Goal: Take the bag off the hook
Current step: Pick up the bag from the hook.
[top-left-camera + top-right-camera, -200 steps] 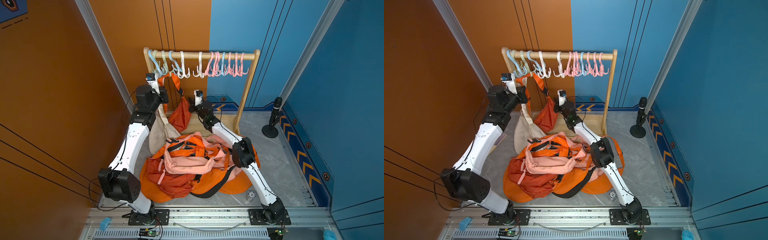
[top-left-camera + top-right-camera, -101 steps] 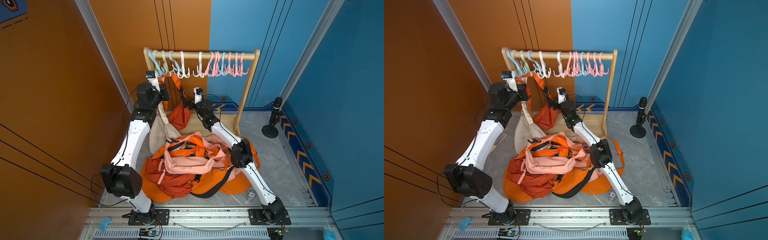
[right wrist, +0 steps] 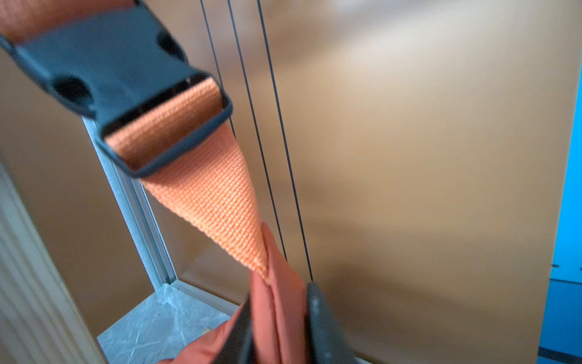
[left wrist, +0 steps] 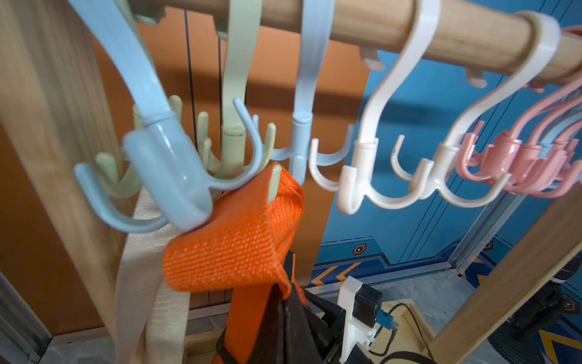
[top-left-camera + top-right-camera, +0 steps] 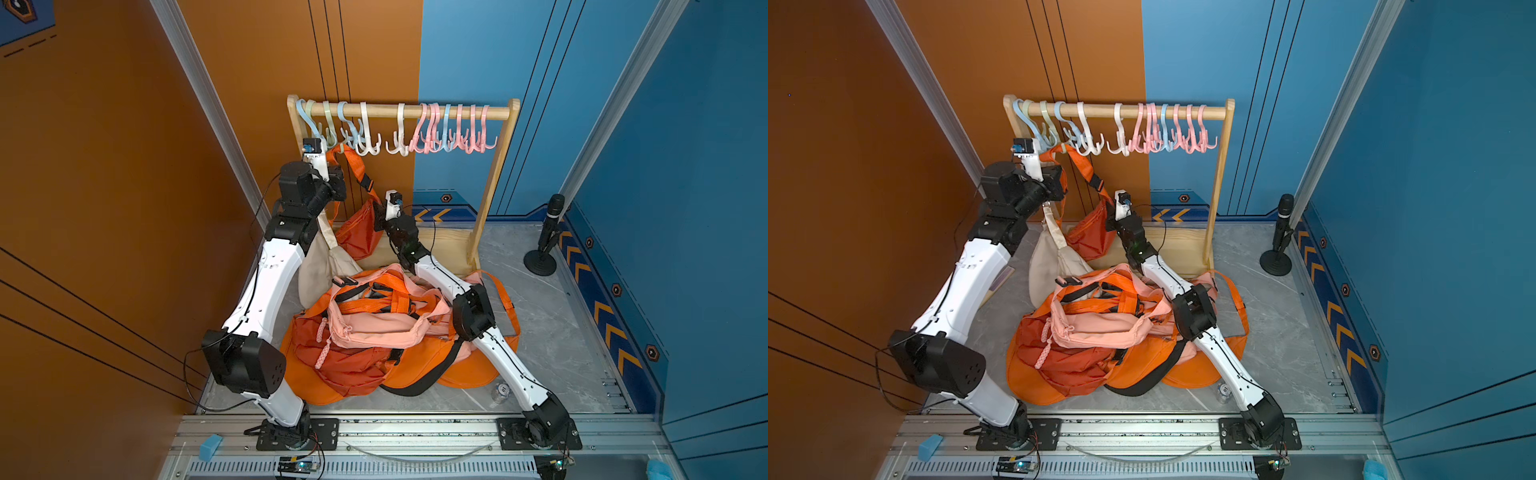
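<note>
In both top views the orange bag (image 5: 359, 235) (image 5: 1094, 237) is hanging under the rail (image 5: 407, 111), strap (image 5: 353, 162) running up to a green hook (image 5: 329, 131), a pile (image 5: 374, 328) of bags lying in front. Left wrist: left gripper (image 4: 280, 302) is pinching shut on the strap just below the hook (loop sitting over a prong tip). Right wrist: right gripper (image 3: 277, 315) is clamping shut on bag fabric below the buckle (image 3: 119, 78).

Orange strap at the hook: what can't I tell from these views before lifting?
Left wrist view: blue hook covers where the orange strap seats on the green hook; left gripper cut off by the bottom edge.
Right wrist view: right gripper, pinching the orange bag, blurred and cropped at the bottom edge.
Both top views: strap-to-hook contact too small.
</note>
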Robot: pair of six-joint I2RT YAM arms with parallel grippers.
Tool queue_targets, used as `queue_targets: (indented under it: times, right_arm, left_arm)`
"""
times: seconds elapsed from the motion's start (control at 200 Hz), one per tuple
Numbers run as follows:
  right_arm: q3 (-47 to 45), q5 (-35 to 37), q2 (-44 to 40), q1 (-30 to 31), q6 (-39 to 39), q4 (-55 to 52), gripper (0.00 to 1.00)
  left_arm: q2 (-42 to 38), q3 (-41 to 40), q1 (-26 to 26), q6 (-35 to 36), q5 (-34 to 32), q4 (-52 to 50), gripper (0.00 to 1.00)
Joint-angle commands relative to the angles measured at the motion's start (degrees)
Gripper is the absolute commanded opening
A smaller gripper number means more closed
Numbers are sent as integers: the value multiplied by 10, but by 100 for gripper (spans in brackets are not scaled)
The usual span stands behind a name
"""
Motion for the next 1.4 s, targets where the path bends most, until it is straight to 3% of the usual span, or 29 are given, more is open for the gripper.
queue_targets:
  times: [0.0, 0.37, 0.911, 1.166, 1.391]
  right_arm:
    - [4, 20, -37, -3, 5, 31, 0]
    - [-267, -7, -217, -7, 1, 121, 0]
    - [-560, -22, -396, -2, -3, 212, 0]
    - [-660, -18, -466, 7, -4, 257, 0]
    - [-734, -18, -543, 18, -9, 280, 0]
  left_arm:
    - [-1, 22, -3, 18, 7, -7, 0]
    - [27, 72, 45, -35, 26, 7, 0]
    - [115, 270, 54, -28, 26, -18, 0]
    - [91, 268, 44, -23, 31, -21, 0]
    - [26, 203, 18, 7, 18, -7, 0]
